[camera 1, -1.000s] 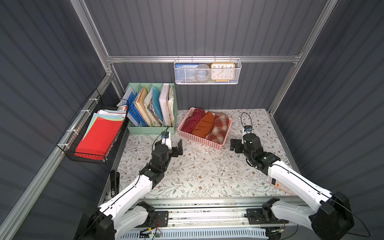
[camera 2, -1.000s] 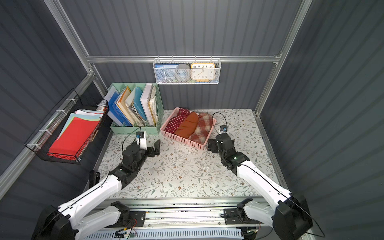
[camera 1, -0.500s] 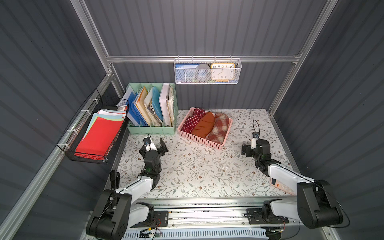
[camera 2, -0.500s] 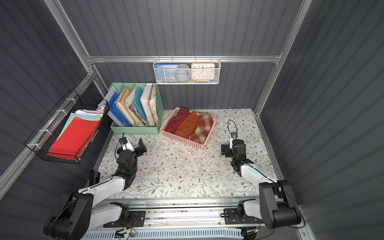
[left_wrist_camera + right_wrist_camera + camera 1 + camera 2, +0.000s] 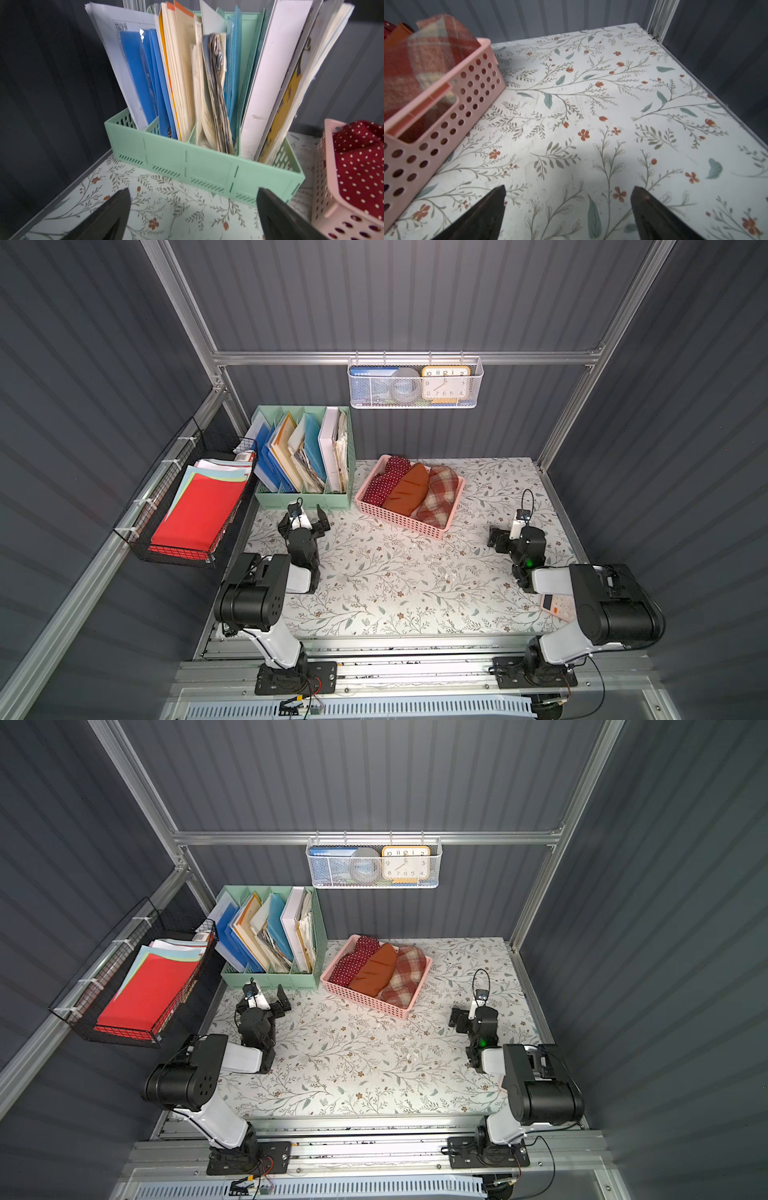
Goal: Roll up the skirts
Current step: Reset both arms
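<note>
Left gripper (image 5: 193,197) wide, empty; right gripper (image 5: 569,193) wide, empty; both low over the table (image 5: 395,572), each off to its own side of the basket (image 5: 399,520). Basket holds dotted skirt (image 5: 384,483), orange skirt (image 5: 409,489) and plaid skirt (image 5: 440,493) side by side, apparently rolled. Judgement: task looks complete; park arms slowly, clear of the basket rim

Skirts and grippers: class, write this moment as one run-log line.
skirts: three rolls, side by side in pink basket | left gripper: open, empty | right gripper: open, empty
</note>
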You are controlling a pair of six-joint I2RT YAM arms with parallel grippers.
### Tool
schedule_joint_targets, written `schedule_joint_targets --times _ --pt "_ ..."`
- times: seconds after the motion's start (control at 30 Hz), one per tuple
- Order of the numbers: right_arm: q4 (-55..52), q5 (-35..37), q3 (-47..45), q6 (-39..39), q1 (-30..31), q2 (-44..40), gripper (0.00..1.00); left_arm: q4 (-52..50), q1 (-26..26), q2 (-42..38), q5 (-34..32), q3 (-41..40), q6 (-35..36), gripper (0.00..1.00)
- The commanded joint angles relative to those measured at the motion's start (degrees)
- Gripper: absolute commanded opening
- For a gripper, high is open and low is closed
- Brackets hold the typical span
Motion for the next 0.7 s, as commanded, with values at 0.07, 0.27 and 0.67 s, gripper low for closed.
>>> schedule_joint_targets --times 0.07,0.27,0.67 --pt "5.35 -1.39 -1.16 -0.15 0.34 0.90 0.99 0.98 0.19 0.00 0.16 -0.40 0.08 1.00" --pt "1.26 -0.88 -0.26 -0.35 0.65 -0.51 0.99 -0.39 0.19 -0.42 0.23 -0.16 -0.15 1.00" --pt "-2.97 -0.77 1.44 0.33 0.33 -0.78 0.99 -0.89 0.15 -0.50 0.27 -0.07 -0.23 1.00"
